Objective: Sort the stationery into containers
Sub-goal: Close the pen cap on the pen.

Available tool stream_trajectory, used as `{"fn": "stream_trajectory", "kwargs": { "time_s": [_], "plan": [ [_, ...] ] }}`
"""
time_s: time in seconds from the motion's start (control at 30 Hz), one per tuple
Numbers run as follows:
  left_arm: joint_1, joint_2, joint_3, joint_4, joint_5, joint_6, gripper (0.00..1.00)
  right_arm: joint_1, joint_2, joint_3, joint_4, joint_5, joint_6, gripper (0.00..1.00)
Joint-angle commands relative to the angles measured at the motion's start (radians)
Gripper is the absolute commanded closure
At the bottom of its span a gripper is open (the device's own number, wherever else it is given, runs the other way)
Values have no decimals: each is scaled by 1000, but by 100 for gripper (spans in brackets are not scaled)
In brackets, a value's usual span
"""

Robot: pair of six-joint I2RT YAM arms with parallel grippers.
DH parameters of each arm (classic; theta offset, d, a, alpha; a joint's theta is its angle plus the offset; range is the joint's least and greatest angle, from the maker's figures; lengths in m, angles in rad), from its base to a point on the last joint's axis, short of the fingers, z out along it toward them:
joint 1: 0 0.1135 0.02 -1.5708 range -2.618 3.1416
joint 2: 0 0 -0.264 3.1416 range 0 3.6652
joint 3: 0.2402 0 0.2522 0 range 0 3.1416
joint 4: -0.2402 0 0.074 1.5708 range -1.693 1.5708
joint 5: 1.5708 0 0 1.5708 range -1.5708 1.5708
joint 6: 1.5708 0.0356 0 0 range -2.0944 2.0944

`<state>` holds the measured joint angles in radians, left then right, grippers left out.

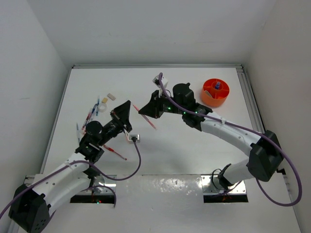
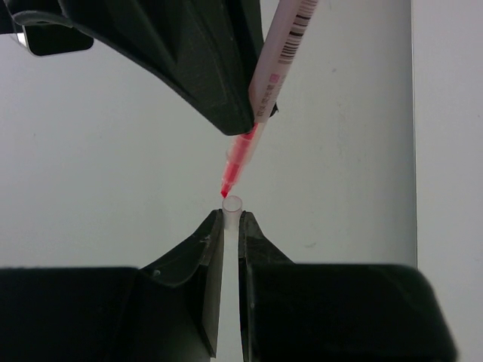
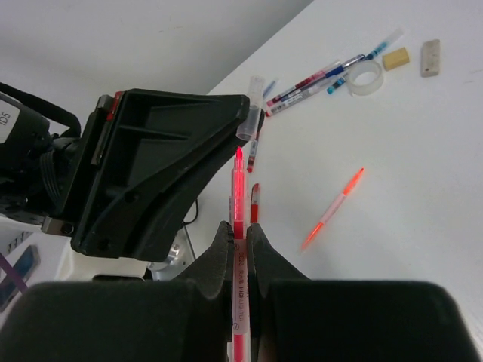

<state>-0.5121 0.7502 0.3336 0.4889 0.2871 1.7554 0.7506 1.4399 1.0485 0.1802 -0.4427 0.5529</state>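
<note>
My right gripper (image 3: 240, 226) is shut on a red highlighter (image 3: 238, 188), uncapped, its tip (image 2: 225, 192) pointing at the left gripper. My left gripper (image 2: 232, 215) is shut on a clear pen cap (image 2: 232, 204), open end toward the tip and almost touching it. The two grippers meet above mid-table, left (image 1: 129, 105) and right (image 1: 141, 109). The round orange tub (image 1: 208, 98) stands at the far right with a blue-capped bottle (image 1: 217, 86) inside. Several loose pens (image 1: 92, 114) lie at the left.
A tape roll (image 3: 366, 73), a beige block (image 3: 396, 58) and a grey eraser (image 3: 430, 58) lie beside the pen cluster (image 3: 309, 83). An orange-red pen (image 3: 332, 210) and a red pen (image 1: 114, 153) lie apart on the white table. Walls close in on three sides.
</note>
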Motion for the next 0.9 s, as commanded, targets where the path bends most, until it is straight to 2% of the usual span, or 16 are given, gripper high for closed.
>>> {"fn": "stream_trajectory", "kwargs": {
  "time_s": [0.0,0.87],
  "plan": [
    [-17,-9,16,16,3,16,100,7,7,54,51,-27,-5,100],
    [-22,-9,19,8,-20,23,100,12,16,45,21,-10,-25,100]
  ]
}}
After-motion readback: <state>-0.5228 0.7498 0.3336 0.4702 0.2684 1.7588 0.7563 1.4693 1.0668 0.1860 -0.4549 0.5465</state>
